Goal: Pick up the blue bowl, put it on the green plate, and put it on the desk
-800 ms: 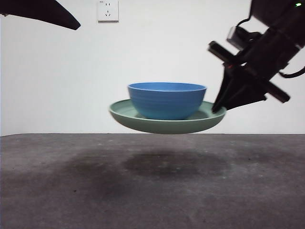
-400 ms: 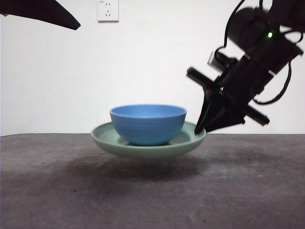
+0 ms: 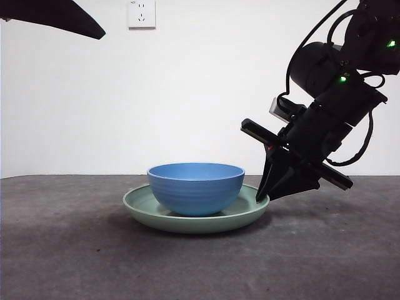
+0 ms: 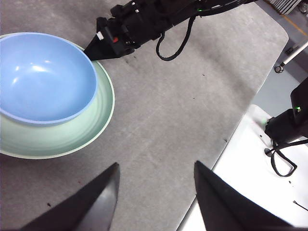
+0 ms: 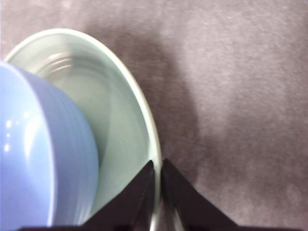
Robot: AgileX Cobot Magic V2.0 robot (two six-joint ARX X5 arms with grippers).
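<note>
The blue bowl [image 3: 195, 187] sits in the green plate [image 3: 140, 207], and the plate rests on the dark desk [image 3: 200, 269]. My right gripper [image 3: 263, 196] is shut on the plate's right rim; its wrist view shows the rim [image 5: 151, 144] pinched between the jaws and the bowl [image 5: 38, 159] beside it. My left gripper [image 4: 156, 192] is open and empty, held high above the desk; from there I see bowl [image 4: 43, 77], plate [image 4: 98, 113] and the right gripper [image 4: 91, 53] on the rim.
A wall socket [image 3: 141, 14] is on the white wall behind. The left arm shows as a black tip [image 3: 56, 15] at the top left. In the left wrist view, the desk's edge and a white surface [image 4: 250, 178] lie beyond.
The right gripper has lowered the plate with the bowl from mid-air down onto the desk, shifting it slightly left. The left arm has not moved.
</note>
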